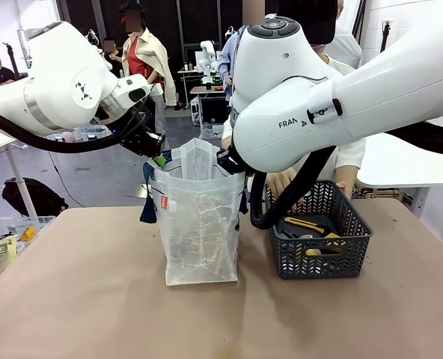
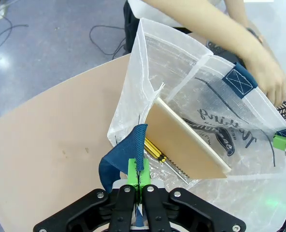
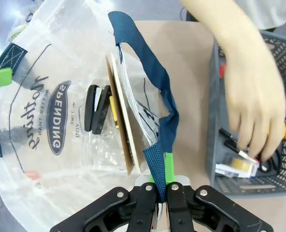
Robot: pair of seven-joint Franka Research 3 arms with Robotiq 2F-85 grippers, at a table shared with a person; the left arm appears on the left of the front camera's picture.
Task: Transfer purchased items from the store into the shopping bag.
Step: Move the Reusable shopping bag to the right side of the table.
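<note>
The shopping bag (image 1: 200, 224) stands upright mid-table, held open at its two dark blue straps. My left gripper (image 1: 157, 155) (image 2: 139, 175) is shut on one strap (image 2: 128, 150); my right gripper (image 1: 226, 161) (image 3: 162, 182) is shut on the opposite strap (image 3: 155, 101). Inside the bag lie a tan flat board (image 2: 186, 140), yellow-black pens (image 2: 155, 150) and a black stapler (image 3: 96, 108). To the bag's right is the store, a dark grey basket (image 1: 322, 258) (image 3: 218, 116), with yellow and black items (image 1: 311, 224). A person's hand (image 3: 254, 106) (image 2: 264, 72) reaches into it over a white tape dispenser (image 3: 237, 166).
A clear bin with packets (image 1: 8, 235) sits at the table's left edge. Bare tan tabletop (image 1: 94, 307) spreads in front of the bag and basket. The person stands at the far side, behind my right arm (image 1: 341, 105).
</note>
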